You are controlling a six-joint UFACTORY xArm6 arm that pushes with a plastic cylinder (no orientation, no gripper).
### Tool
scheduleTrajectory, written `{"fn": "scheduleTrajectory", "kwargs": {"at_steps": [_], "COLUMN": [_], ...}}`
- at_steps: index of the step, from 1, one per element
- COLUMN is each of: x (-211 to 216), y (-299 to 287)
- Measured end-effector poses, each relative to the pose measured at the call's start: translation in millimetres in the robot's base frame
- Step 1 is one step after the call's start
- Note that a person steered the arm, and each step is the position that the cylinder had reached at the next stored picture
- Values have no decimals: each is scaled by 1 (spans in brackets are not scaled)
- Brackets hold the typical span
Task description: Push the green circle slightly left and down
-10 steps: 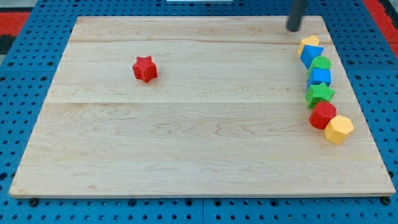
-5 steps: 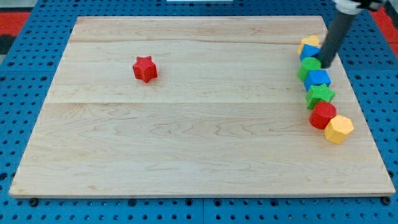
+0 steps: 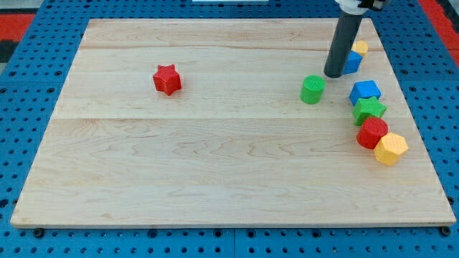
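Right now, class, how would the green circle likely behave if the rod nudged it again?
The green circle stands upright on its flat end, so it would probably slide, not roll. It looks small, likely light. My tip sits just up-right of it, apart, so a push would send it down-left.

Wooden board [image 3: 215, 165] with scattered coloured blocks

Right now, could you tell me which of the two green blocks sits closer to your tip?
The green circle, just down-left of my tip. The green star sits farther off, in the right-hand column.
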State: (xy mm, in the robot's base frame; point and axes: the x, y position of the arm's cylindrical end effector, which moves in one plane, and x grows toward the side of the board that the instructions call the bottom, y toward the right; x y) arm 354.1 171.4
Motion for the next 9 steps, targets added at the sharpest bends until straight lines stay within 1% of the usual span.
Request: {"fn": "scheduleTrajectory", "kwargs": {"at_steps": [1, 2, 3, 4, 5, 6, 7, 8, 9], "x": [19, 32, 32, 32, 46, 66, 73, 92, 125], "y": [-19, -57, -103, -84, -77, -85, -62, -40, -41]}}
